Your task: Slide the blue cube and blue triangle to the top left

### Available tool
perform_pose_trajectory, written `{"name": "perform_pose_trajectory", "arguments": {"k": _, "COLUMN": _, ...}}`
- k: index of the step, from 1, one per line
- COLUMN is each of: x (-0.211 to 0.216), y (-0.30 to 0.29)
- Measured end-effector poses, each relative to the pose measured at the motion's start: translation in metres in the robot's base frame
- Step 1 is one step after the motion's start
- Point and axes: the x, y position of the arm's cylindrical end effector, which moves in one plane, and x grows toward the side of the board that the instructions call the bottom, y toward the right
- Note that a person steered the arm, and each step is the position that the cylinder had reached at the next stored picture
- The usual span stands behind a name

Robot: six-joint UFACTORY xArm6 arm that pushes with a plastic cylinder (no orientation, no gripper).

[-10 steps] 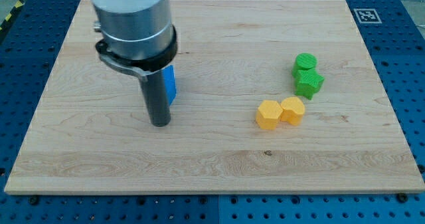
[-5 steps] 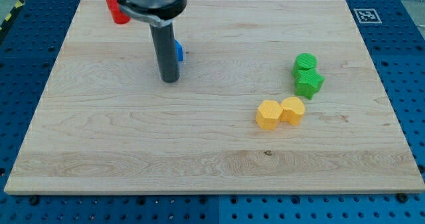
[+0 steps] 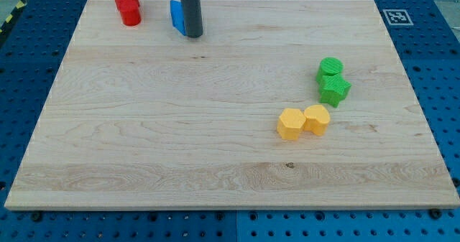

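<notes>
A plain dark grey cylindrical rod, smooth and unmarked, down to my tip (image 3: pixel 193 35).

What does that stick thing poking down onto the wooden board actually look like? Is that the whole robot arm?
Only my rod shows here: a straight, plain dark grey cylinder, smooth and slightly glossy, with no cables or markings visible. It enters from the view's top edge and ends at my tip, a flat blunt end. The rest of the arm is out of frame. A blue block sits just to the tip's left.
</notes>
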Motion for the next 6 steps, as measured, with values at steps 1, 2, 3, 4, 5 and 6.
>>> {"name": "perform_pose_trajectory", "arguments": {"k": 1, "x": -0.005, "y": 0.0}}
{"name": "perform_pose_trajectory", "arguments": {"k": 2, "x": -0.008, "y": 0.001}}
{"name": "perform_pose_trajectory", "arguments": {"k": 3, "x": -0.029, "y": 0.001}}
{"name": "perform_pose_trajectory", "arguments": {"k": 4, "x": -0.05, "y": 0.001}}
{"name": "perform_pose_trajectory", "arguments": {"k": 5, "x": -0.061, "y": 0.001}}
{"name": "perform_pose_trajectory", "arguments": {"k": 6, "x": -0.061, "y": 0.001}}
